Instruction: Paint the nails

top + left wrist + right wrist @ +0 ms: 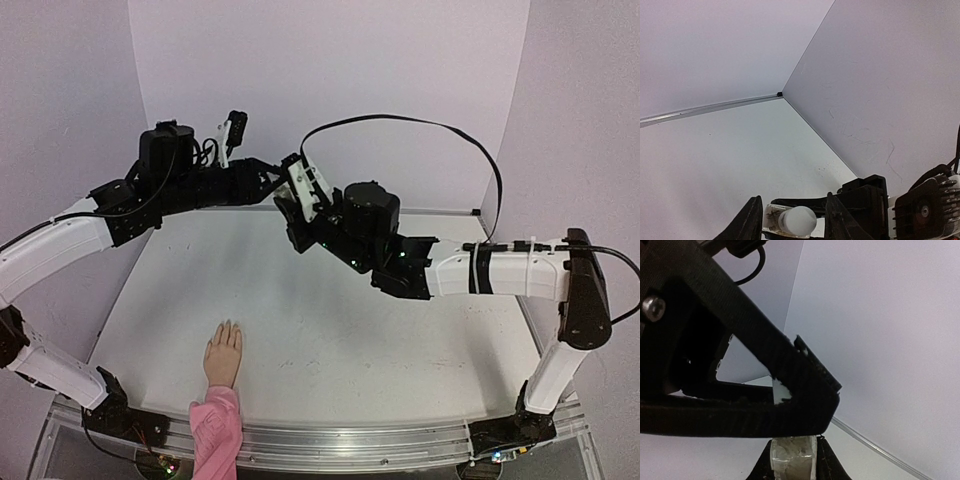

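The mannequin hand (224, 356) with a pink sleeve (216, 427) lies palm down at the table's near edge; its nails (228, 328) are too small to tell from the skin. Both grippers meet high above the back of the table. My right gripper (293, 208) (793, 462) is shut on a small clear bottle (793, 456). My left gripper (276, 184) (795, 222) has its fingers (753, 220) on either side of the bottle's white cap (797, 219), with small gaps showing. A left finger (765, 390) hides the bottle's top in the right wrist view.
Lilac walls (330, 90) enclose the white table (330, 320) at the back and sides. A black cable (440, 125) loops above the right arm. A metal rail (360, 445) runs along the near edge.
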Available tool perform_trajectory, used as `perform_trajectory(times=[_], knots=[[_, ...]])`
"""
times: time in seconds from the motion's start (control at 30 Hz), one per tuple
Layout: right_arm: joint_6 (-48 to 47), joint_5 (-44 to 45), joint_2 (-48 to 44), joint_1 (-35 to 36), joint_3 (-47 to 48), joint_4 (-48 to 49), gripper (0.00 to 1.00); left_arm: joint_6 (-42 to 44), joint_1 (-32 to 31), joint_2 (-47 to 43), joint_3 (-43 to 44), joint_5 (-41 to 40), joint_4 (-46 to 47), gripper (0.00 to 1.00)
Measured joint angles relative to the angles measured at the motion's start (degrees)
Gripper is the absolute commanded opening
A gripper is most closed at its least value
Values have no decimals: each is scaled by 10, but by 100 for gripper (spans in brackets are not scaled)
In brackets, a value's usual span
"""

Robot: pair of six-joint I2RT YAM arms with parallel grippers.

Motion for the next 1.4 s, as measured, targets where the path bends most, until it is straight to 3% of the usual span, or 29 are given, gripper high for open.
perform_trajectory(times=[0.13, 0.4, 0.5, 0.6, 0.8, 0.93, 1.13, 1.27, 1.3, 1.4], knots=[[-2, 0, 6, 2, 5, -4, 0, 2, 0, 0, 2, -1, 0, 45], [-1, -1, 9, 3, 9, -9, 0, 12, -4, 0, 3, -8, 1, 22], [0, -2, 9, 3, 10, -9, 0, 12, -3, 0, 3, -16, 1, 6], [3, -3, 9, 3, 10, -9, 0, 17, -1, 0, 2, -15, 1, 0], [8, -44, 7, -7, 10, -25, 0, 44, 8, -1, -16, 20, 17, 0], [35, -180, -9, -44, 9, -67, 0, 94, 24, -2, -35, 94, 38, 0], [125, -608, -25, -128, 8, -91, 0, 208, 38, -5, -46, 314, 60, 0], [202, -775, -24, -130, 8, -66, 0, 255, 32, -3, -33, 447, 45, 1], [213, -794, -24, -128, 8, -54, 0, 267, 28, -3, -26, 470, 42, 3], [234, -810, -27, -125, -3, -19, 0, 282, 21, -3, -15, 491, 29, 28]])
